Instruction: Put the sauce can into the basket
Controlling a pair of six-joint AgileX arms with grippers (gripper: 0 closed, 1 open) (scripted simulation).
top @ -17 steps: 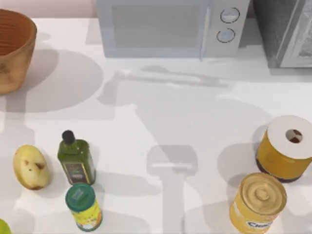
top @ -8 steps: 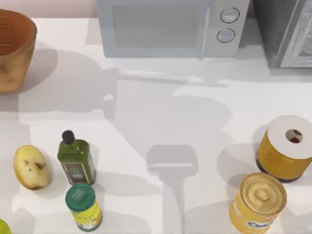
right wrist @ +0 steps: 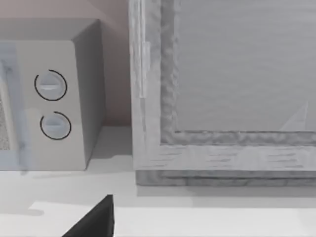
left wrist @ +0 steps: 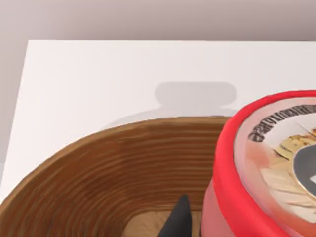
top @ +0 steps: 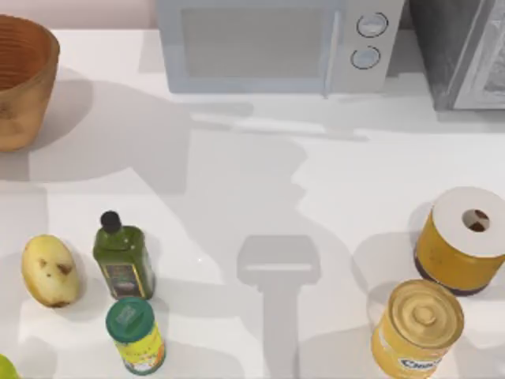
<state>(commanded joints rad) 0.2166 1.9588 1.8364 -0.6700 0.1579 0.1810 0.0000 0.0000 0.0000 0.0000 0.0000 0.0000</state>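
The sauce can, red with a printed top, hangs close to the left wrist camera, just above the basket's ribbed brown inside. My left gripper is shut on it, and one dark fingertip shows beside the can's wall. In the top view the basket stands at the table's far left back corner. My right gripper is parked facing the microwave and a grey cabinet.
A microwave and a grey cabinet line the back edge. A potato, an olive-oil bottle and a green-lidded jar stand front left. A yellow roll-topped tin and a gold-lidded tin stand front right.
The arm shadows across the back left of the table have shifted and spread. Nothing standing on the table has moved.
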